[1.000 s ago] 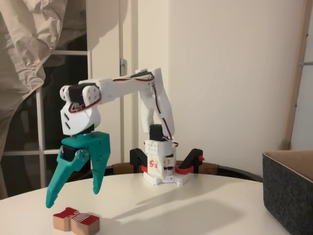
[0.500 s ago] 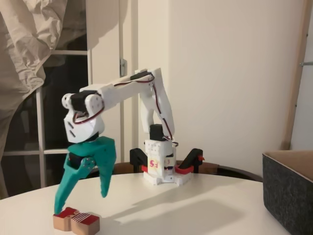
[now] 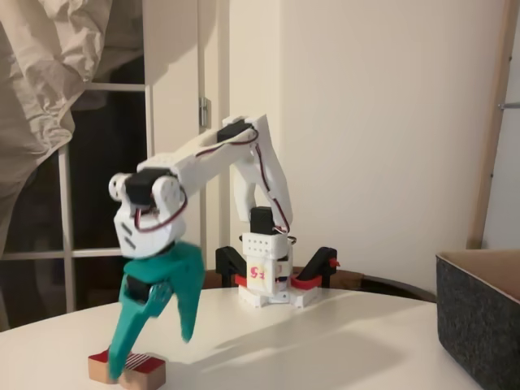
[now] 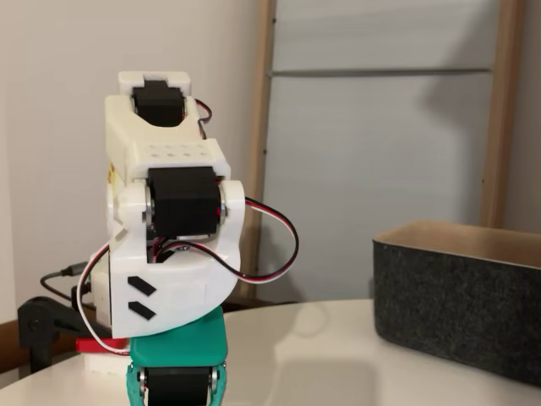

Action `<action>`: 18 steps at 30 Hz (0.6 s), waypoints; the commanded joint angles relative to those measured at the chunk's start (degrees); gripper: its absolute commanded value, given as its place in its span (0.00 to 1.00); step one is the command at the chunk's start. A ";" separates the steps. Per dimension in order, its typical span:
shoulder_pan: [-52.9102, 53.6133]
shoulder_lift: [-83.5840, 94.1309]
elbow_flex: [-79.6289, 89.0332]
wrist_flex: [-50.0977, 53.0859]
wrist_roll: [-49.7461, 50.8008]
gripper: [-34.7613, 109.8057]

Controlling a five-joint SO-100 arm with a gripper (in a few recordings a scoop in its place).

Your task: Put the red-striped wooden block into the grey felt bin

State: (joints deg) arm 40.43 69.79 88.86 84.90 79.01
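Observation:
The red-striped wooden block (image 3: 151, 370) lies flat on the white table near the front left edge. My teal gripper (image 3: 154, 353) hangs open right over it, pointing down. The nearer finger (image 3: 128, 345) crosses in front of the block's middle, and the other finger ends a little above the table behind it. I cannot tell whether either finger touches the block. The grey felt bin (image 3: 481, 321) stands at the far right, well away from the gripper. From the other side, the bin (image 4: 456, 300) sits on the right and the gripper's teal base (image 4: 179, 359) at the bottom left, its fingertips cut off.
The arm's base (image 3: 268, 284) is clamped at the back of the round white table (image 3: 325, 341). A window and a draped cloth (image 3: 41, 89) are behind on the left. Bare tabletop lies between block and bin.
The gripper has come down and to the right, still open. Its near finger, which was left of the block, now stands in front of it. The block has not moved.

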 commanded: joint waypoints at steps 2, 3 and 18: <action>-0.53 -0.62 0.35 -2.55 0.09 0.52; -0.53 -0.88 0.35 -3.16 -0.09 0.52; 1.76 -2.72 -0.62 -11.51 -0.53 0.52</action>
State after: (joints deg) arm 40.52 66.88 88.77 73.92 77.26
